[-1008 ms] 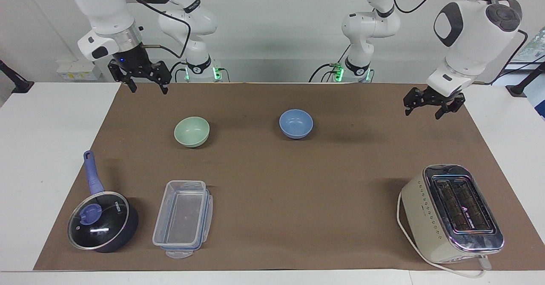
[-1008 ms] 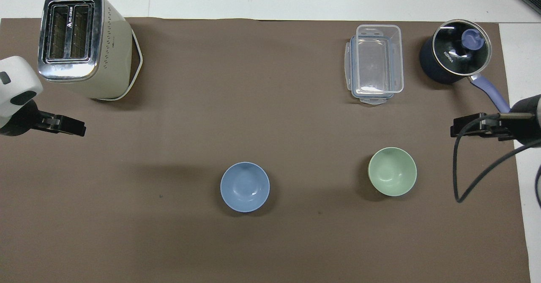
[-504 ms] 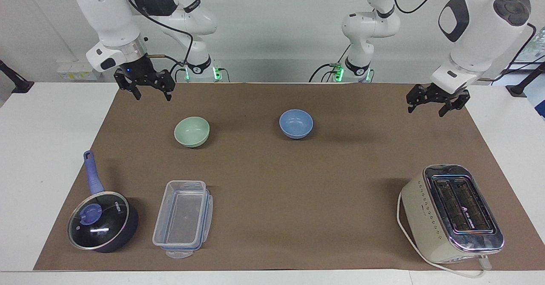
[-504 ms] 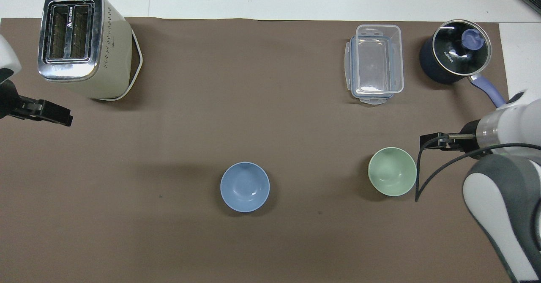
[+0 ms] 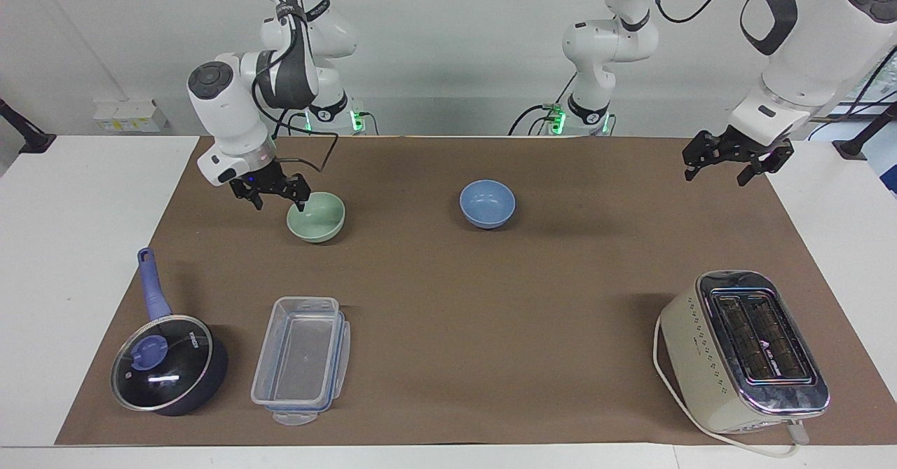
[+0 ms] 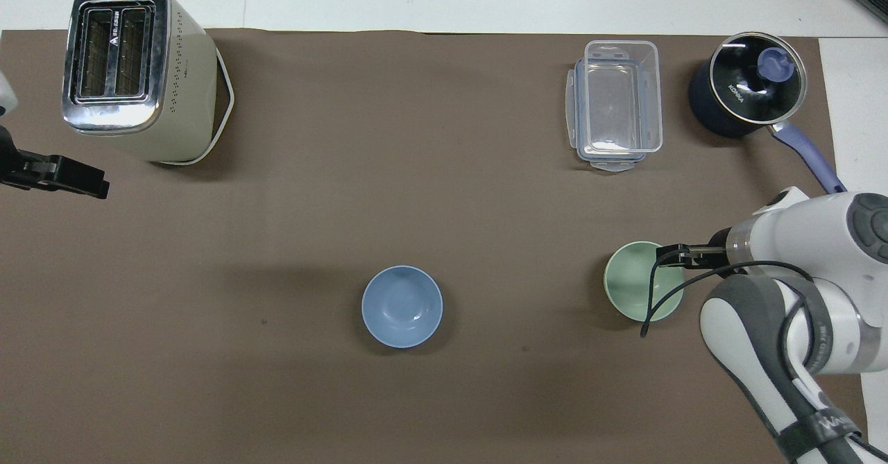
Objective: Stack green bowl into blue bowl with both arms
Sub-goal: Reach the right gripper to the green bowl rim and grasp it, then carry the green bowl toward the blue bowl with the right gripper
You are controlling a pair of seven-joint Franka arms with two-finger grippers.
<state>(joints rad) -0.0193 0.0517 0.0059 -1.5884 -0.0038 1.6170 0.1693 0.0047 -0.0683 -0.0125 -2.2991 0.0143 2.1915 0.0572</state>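
Right claw hangs wide at the green bowl's rim, one finger just beside its edge toward the right arm's end. Blue bowl sits apart, mid-surface. Left claw waits wide above the brown mat's edge.

1. White table covered by a brown paper mat.
2. On the mat: pale mint-green round bowl, periwinkle-blue round bowl, dark blue glass-lidded saucepan, clear rectangular plastic container, cream-and-chrome two-slot toaster.
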